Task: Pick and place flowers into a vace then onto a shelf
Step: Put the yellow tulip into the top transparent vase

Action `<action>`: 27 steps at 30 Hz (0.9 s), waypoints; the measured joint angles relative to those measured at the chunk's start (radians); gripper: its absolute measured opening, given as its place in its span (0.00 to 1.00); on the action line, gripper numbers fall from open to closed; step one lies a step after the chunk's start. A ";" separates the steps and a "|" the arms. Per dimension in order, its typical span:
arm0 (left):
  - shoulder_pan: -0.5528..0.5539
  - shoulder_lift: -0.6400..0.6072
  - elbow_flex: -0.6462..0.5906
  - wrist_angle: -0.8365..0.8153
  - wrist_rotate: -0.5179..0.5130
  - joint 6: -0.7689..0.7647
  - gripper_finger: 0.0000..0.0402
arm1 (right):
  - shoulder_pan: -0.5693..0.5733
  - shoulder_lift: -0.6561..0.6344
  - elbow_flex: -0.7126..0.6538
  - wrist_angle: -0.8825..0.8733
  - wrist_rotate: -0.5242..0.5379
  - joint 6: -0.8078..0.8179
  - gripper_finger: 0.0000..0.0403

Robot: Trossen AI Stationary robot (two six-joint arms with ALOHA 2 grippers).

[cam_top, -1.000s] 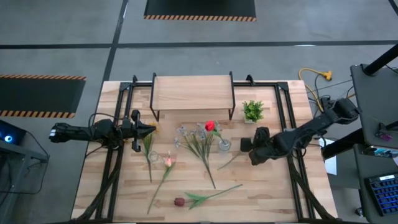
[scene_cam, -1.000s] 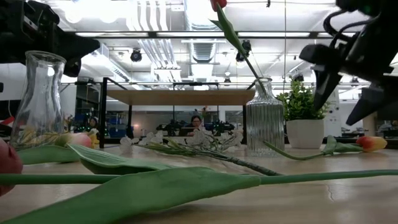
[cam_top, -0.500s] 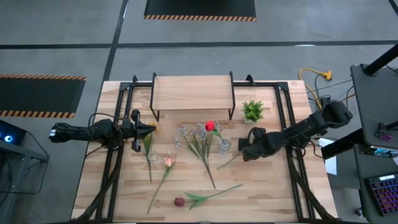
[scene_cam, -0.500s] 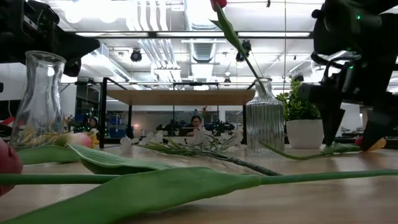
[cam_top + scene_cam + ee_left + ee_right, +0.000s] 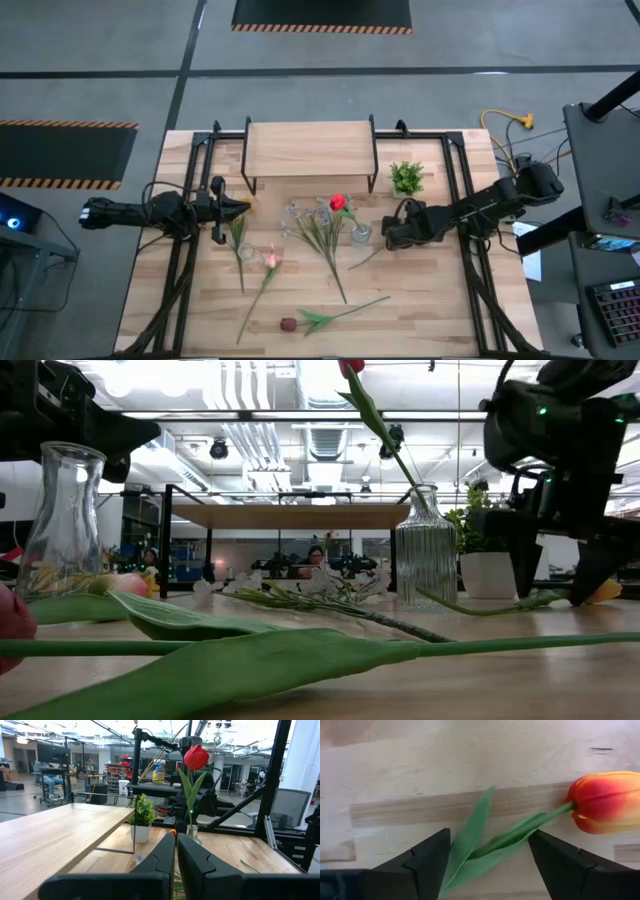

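An orange tulip (image 5: 607,802) lies flat on the table. My right gripper (image 5: 490,860) hangs over it, open and pointing down, with one finger on each side of its stem and leaves (image 5: 520,832), touching neither. In the low view the right gripper (image 5: 557,575) stands just above the tabletop. A ribbed glass vase (image 5: 360,233) beside it holds a red tulip (image 5: 338,202). A second clear vase (image 5: 247,253) stands empty. Pink (image 5: 271,258), maroon (image 5: 288,323) and white-blossom (image 5: 300,215) flowers lie on the table. My left gripper (image 5: 243,206) waits shut near the shelf (image 5: 310,148).
A small potted plant (image 5: 406,178) stands just beyond the right gripper, beside the shelf's right legs. Black frame rails (image 5: 455,190) run along both sides of the table. Long green leaves and stems (image 5: 300,650) lie across the table's near part.
My right gripper has moved toward the table's left and down onto the orange tulip, tipping to point at the table; its open fingers now stand on either side of the stem. The flowers and vases have kept their places.
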 joint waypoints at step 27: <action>0.000 0.000 0.000 0.000 0.000 0.000 0.01 | -0.051 0.003 0.053 -0.052 -0.368 -0.462 0.24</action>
